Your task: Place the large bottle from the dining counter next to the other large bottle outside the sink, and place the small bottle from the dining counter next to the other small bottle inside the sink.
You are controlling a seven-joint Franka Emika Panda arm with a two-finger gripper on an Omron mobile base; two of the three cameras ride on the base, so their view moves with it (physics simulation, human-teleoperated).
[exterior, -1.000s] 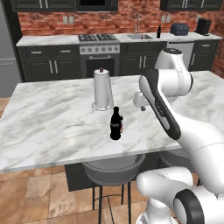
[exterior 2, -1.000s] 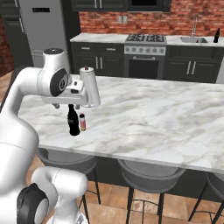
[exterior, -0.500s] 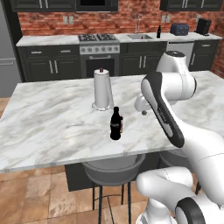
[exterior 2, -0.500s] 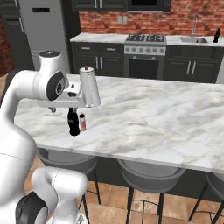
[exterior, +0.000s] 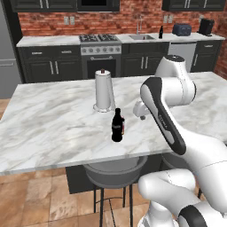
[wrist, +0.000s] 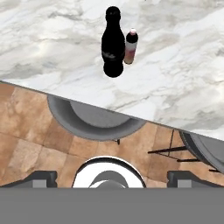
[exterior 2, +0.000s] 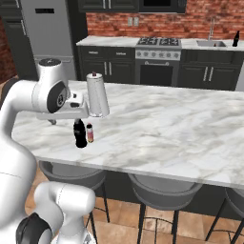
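The large bottle (exterior: pixel 117 126) (exterior 2: pixel 80 133) (wrist: pixel 113 41) is black and stands upright near the front edge of the marble dining counter (exterior: pixel 48 124). The small bottle (exterior: pixel 123 127) (exterior 2: pixel 89 133) (wrist: pixel 131 46), pinkish with a white cap, stands close beside it. My gripper (exterior: pixel 141 114) (wrist: pixel 113 177) hangs over the counter's front edge just right of both bottles. It points down, is open wide and holds nothing. The other large bottle (exterior: pixel 161 32) (exterior 2: pixel 235 38) stands by the sink (exterior: pixel 142 37) (exterior 2: pixel 209 43) on the far counter. The sink's inside is visible.
A paper towel roll (exterior: pixel 103 91) (exterior 2: pixel 97 95) stands upright just behind the bottles. Grey stools (exterior: pixel 114 170) (exterior 2: pixel 162 188) (wrist: pixel 94 120) are tucked under the counter's front edge. A stove (exterior: pixel 99 39) sits left of the sink, and a toaster (exterior: pixel 181 29) right of it.
The hand has come down and toward the counter's front edge, closer to the bottles. The jaws stay open. Neither bottle has moved.
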